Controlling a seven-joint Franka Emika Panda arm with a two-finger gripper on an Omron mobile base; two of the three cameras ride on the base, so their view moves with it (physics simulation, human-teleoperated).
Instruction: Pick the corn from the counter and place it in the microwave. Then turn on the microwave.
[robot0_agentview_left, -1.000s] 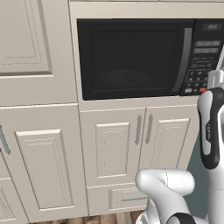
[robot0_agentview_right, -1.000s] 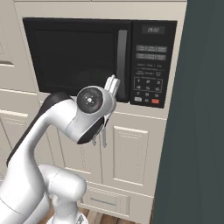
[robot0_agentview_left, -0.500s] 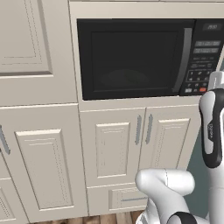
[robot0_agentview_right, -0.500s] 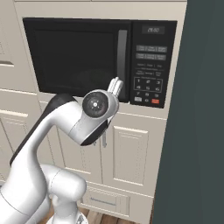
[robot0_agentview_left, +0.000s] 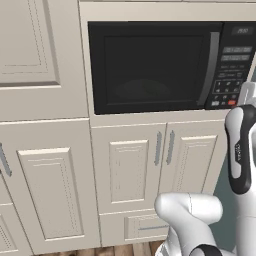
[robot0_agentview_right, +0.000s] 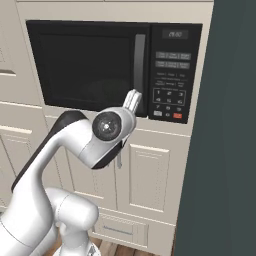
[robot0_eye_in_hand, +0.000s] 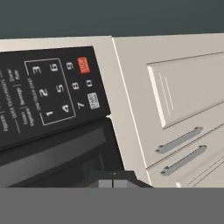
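The microwave (robot0_agentview_right: 112, 67) is sitting with its door shut above the cabinets, and the corn cannot be made out through the dark glass. The hand (robot0_agentview_right: 132, 100), closed and holding nothing, is hovering just before the keypad (robot0_eye_in_hand: 52, 89), so pressing the start button (robot0_eye_in_hand: 93, 100) is likely what remains.

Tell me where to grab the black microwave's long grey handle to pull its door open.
Grip the long curved grey handle near its middle, coming straight at the front of the black built-in microwave. It stands upright along the right edge of the dark glass door, beside the keypad, so fingers probably close best across it from left and right.
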